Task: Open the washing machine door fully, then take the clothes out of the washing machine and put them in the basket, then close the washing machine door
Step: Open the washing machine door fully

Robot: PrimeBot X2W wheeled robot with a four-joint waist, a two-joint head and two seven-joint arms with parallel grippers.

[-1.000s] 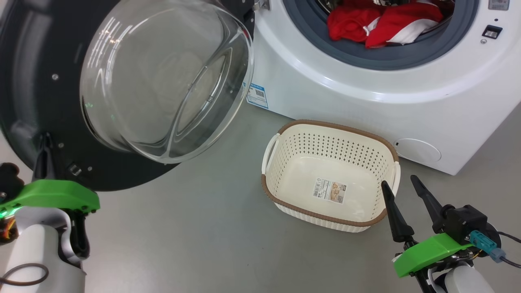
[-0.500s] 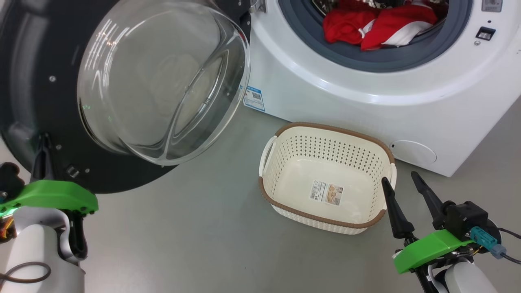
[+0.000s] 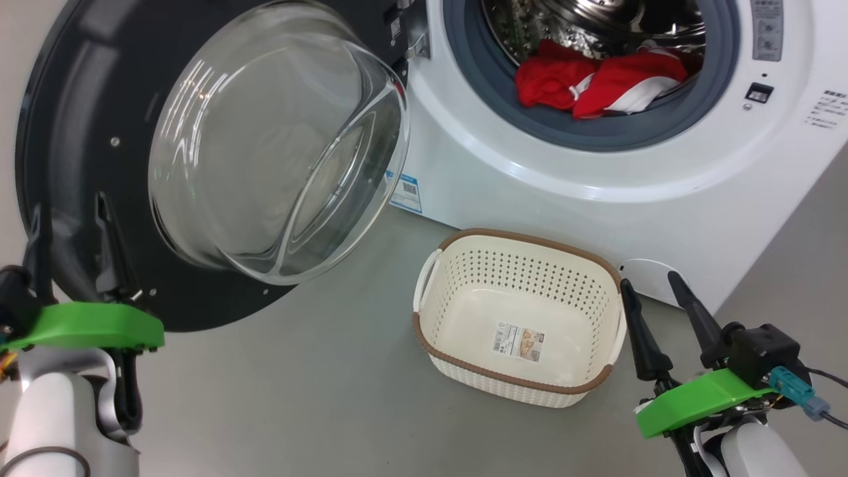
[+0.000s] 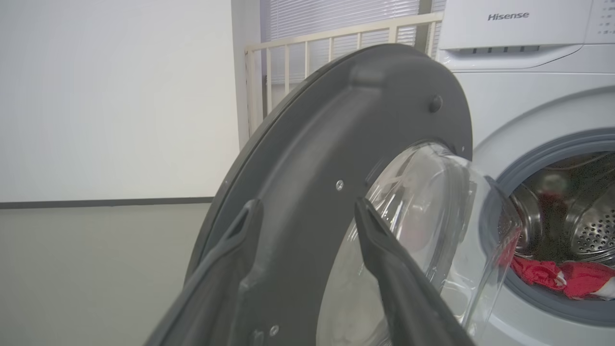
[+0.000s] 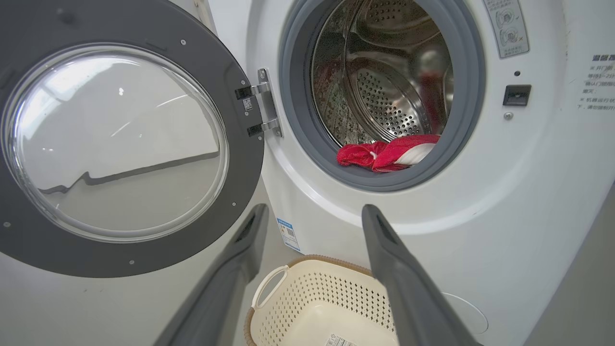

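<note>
The washing machine door [image 3: 79, 132] runs off the head view's top edge and the left wrist view's bottom edge. The clothes [image 3: 596, 83] lie partly behind the grey rubber ring [image 3: 583, 136]; how many there are cannot be told. The basket [image 5: 307, 298] is cut by the right wrist view's bottom edge. Print on its paper label [image 3: 518, 342] and on the blue label [image 3: 405, 192] of the washing machine [image 3: 563, 192] is too small to read.

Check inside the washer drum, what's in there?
Red clothes with white trim lie bunched at the front bottom of the drum, against the grey seal. Behind them, bare perforated steel. How many pieces, or anything beneath the pile, is hidden.
</note>
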